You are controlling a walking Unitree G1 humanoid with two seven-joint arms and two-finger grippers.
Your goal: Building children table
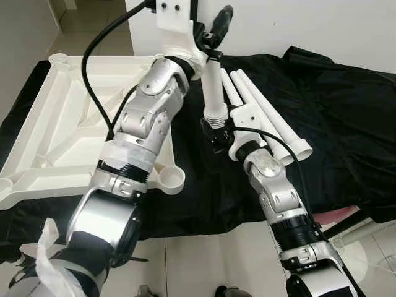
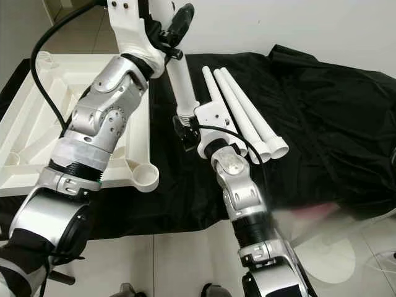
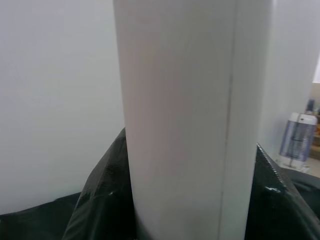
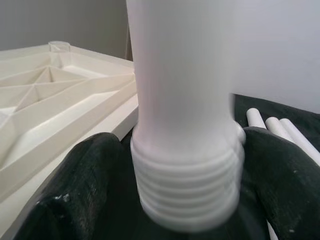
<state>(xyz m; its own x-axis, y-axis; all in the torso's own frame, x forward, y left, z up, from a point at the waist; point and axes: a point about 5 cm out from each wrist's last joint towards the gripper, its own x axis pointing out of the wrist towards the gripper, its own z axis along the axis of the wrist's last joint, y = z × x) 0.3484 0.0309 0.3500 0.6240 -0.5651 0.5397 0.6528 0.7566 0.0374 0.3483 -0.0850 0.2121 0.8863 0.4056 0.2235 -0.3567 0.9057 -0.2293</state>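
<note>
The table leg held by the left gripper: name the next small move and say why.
Probably carry the table leg, threaded end first, toward the near corner socket of the upturned tabletop. Only the left gripper grips it, and that socket is empty.

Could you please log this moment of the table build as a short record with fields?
surface: black cloth spread on a table
tabletop: white tabletop lying underside up on the robot's left, round leg sockets at its corners
held leg: white table leg held upright, threaded end down
left pincer: left pincer shut on the leg's upper part
right pincer: right pincer open around the leg's threaded end
spare legs: three white legs lying side by side on the cloth, beside the right arm
</note>
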